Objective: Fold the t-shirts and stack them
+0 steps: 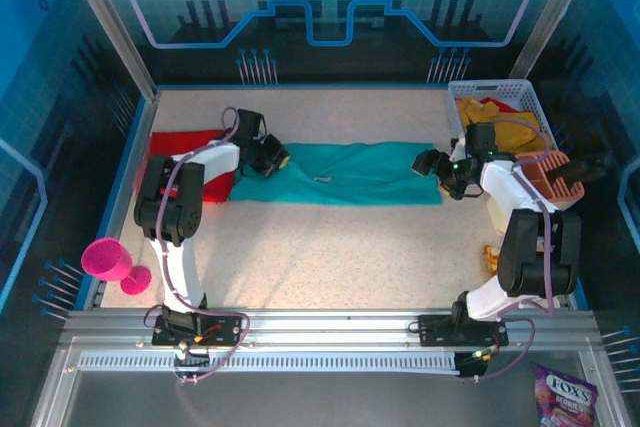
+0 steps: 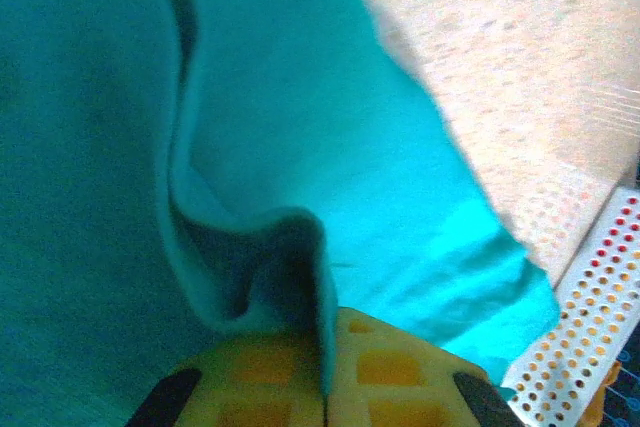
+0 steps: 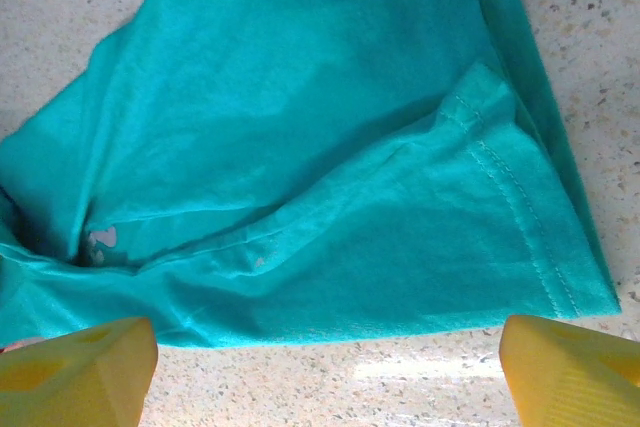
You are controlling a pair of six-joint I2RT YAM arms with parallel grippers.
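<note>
A teal t-shirt (image 1: 340, 175) lies folded into a long strip across the middle of the table. My left gripper (image 1: 275, 159) sits at its left end. In the left wrist view that gripper (image 2: 328, 347) is shut on a raised fold of the teal t-shirt (image 2: 300, 127), with the cloth pinched between the yellow fingers (image 2: 400, 367). My right gripper (image 1: 432, 162) is at the strip's right end. It (image 3: 325, 377) stands open just off the hem of the teal cloth (image 3: 330, 177), holding nothing. A red t-shirt (image 1: 185, 152) lies at the left under my left arm. Mustard-yellow t-shirts (image 1: 495, 112) fill a basket.
The white perforated basket (image 1: 530, 97) stands at the back right corner. A pink goblet (image 1: 108, 259) lies at the table's left edge. A peach-coloured ribbed object (image 1: 555, 175) sits at the right edge, and a candy packet (image 1: 565, 392) lies off the table at the near right.
</note>
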